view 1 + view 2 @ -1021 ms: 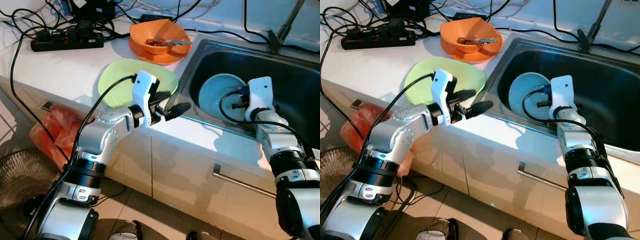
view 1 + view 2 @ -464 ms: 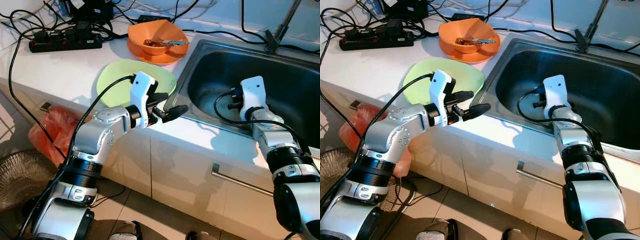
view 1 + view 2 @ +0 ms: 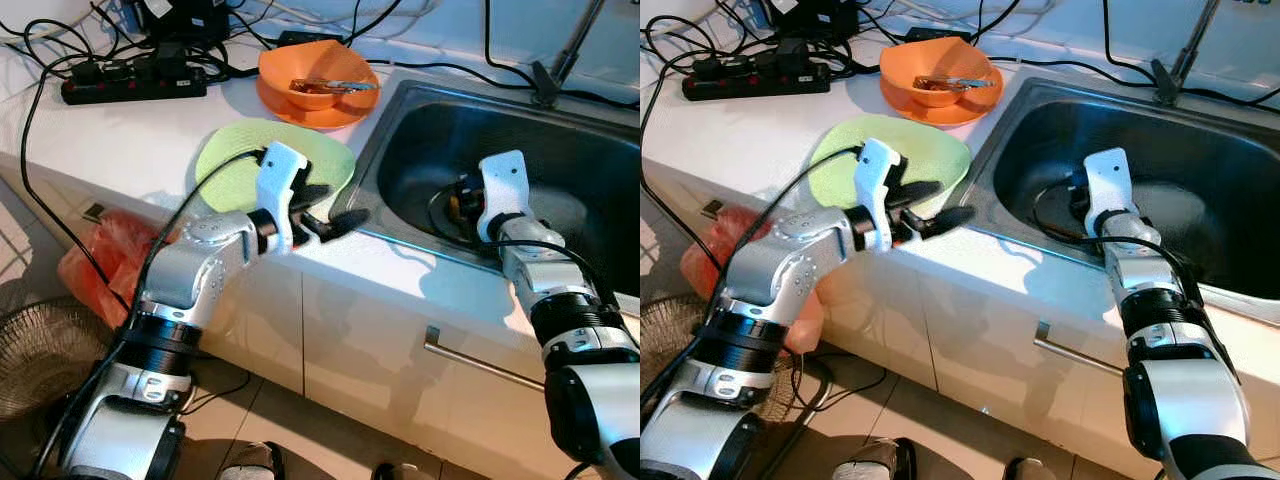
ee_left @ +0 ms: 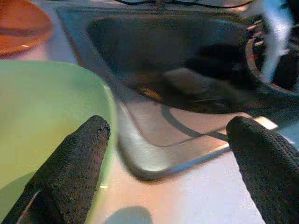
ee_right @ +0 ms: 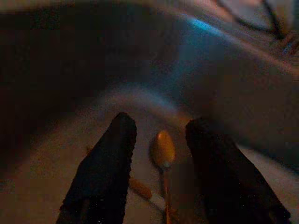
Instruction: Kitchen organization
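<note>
Jaws of the left gripper [image 4: 163, 163] stand wide apart and hold nothing, hovering over the white worktop [image 3: 130, 140] at the near corner of the steel sink [image 3: 420, 120], one finger [image 4: 70, 172] above the rim of the light green plate [image 3: 235, 160]. Down in the sink, the right gripper [image 5: 159, 158] has its jaws parted too, with a spoon [image 5: 163, 154] lying between them on the sink floor, not gripped. An orange bowl [image 3: 318, 80] sits behind the plate, beside a black power strip [image 3: 135, 82].
</note>
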Motion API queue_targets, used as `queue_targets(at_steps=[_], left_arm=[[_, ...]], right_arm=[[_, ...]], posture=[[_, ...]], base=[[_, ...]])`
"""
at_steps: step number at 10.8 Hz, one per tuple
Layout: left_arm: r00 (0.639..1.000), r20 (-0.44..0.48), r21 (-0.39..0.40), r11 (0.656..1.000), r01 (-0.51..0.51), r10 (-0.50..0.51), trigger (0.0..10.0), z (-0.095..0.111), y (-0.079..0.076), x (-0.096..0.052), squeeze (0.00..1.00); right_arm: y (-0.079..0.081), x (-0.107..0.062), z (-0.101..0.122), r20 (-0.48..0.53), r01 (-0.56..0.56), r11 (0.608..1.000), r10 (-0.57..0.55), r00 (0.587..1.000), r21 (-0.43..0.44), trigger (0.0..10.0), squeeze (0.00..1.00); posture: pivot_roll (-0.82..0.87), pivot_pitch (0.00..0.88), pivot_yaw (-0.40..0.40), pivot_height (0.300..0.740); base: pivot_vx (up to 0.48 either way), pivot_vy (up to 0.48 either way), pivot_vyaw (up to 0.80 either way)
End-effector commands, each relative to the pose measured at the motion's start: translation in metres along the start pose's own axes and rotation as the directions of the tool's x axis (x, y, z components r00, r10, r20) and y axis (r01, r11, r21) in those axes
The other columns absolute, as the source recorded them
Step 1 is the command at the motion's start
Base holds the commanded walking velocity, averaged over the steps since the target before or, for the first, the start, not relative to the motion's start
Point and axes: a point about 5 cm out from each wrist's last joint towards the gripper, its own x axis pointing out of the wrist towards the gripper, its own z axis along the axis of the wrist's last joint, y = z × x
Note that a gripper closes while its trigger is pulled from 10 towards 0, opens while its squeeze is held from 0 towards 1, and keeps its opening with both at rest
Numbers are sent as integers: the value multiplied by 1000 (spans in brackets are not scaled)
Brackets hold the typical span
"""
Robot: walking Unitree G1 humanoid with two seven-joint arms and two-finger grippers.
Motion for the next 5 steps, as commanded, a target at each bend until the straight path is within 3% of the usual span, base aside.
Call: queue_targets(at_steps=[1,3,4,5], left_arm=[[996,43,63,995,-81,79,10000,11,7,-6,1000],[963,131,88,965,-247,235,10000,22,19,-17,1000],[892,213,48,908,-417,398,10000,27,33,-31,1000],[821,250,34,843,-537,513,10000,26,44,-42,1000]], right_arm=[[-1,0,22,118,12,1000,-15,993,26,10000,1000],[3,-4,46,242,-16,994,-10,970,106,10000,1000],[15,-8,52,270,-114,979,65,961,170,10000,1000],[25,-12,51,282,-181,971,132,950,158,10000,827]], posture=[[104,81,11,740],[113,85,1,740],[118,89,-5,740],[119,88,-5,740]], base=[[0,0,0],[0,0,0],[0,0,0],[0,0,0]])
